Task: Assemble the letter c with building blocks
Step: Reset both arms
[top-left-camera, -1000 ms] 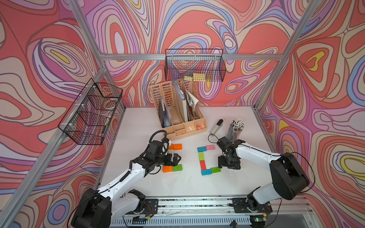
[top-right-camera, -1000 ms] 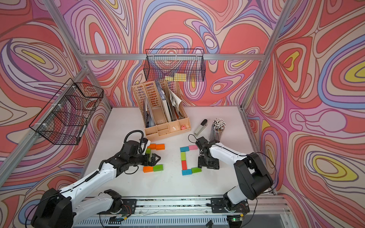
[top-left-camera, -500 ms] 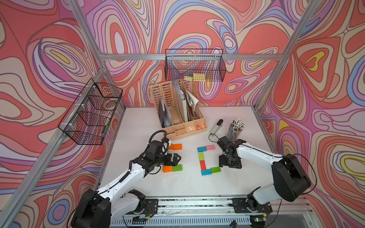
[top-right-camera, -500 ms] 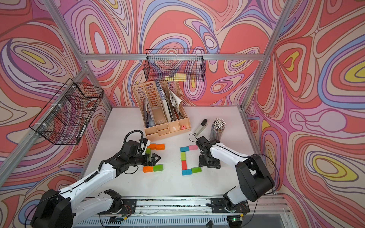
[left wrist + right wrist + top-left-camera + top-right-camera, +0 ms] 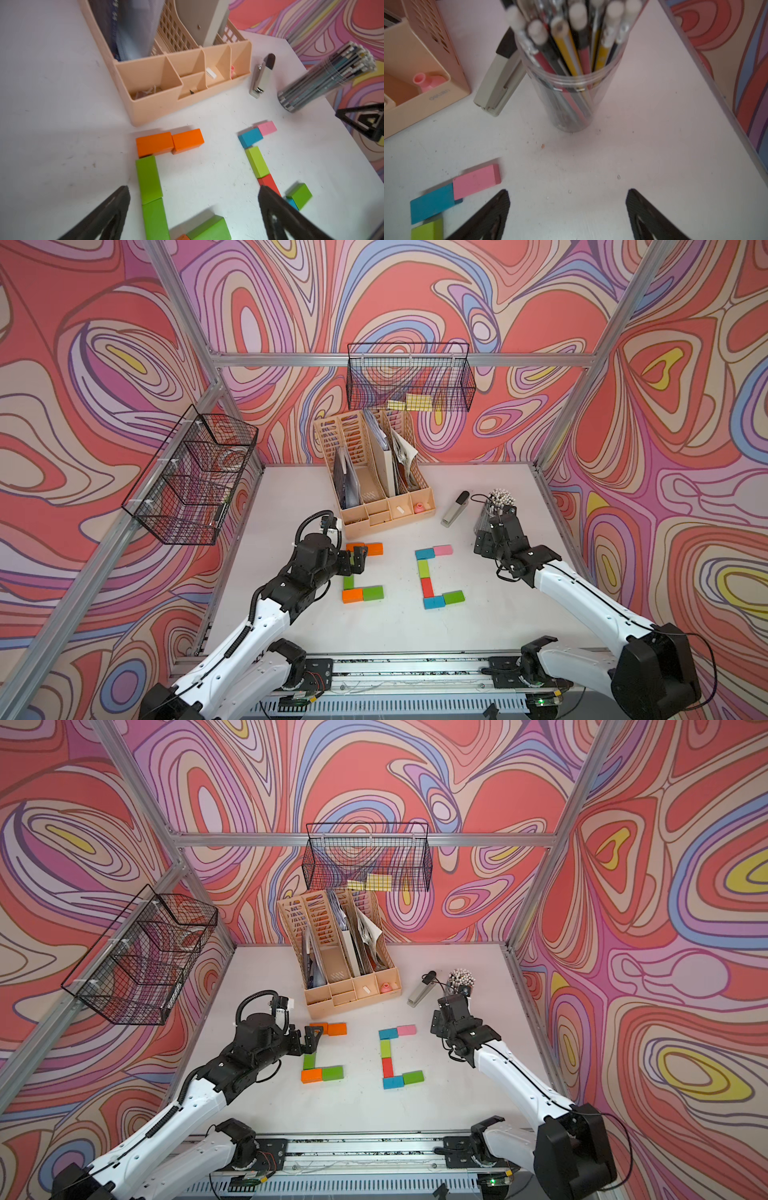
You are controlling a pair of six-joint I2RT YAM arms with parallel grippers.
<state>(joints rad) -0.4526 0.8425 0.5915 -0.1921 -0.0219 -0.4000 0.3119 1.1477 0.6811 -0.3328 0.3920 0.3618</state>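
Observation:
Two C-shaped rows of building blocks lie flat on the white table in both top views. The left row has two orange blocks point(image 5: 154, 143) on top, green blocks point(image 5: 148, 178) down the side, and an orange point(image 5: 352, 595) and a green block point(image 5: 372, 593) below. My left gripper point(image 5: 357, 562) point(image 5: 193, 188) hovers open over it, holding nothing. The right row runs pink point(image 5: 443, 549), blue point(image 5: 424, 553), green point(image 5: 423, 568), red point(image 5: 427, 587), blue point(image 5: 434, 601), green point(image 5: 453, 597). My right gripper point(image 5: 484, 541) point(image 5: 568, 190) stands open and empty to the right of the pink block point(image 5: 475, 182).
A clear cup of pencils point(image 5: 571, 87) stands just beyond the right gripper, with a white stapler point(image 5: 500, 83) beside it. A beige desk organizer point(image 5: 388, 516) sits behind the blocks. Wire baskets hang on the back wall point(image 5: 409, 377) and the left wall point(image 5: 195, 477).
My right gripper has drawn back from beside the lower green block toward the pencil cup, and its jaws have spread wider. The left arm has moved up and a little sideways.

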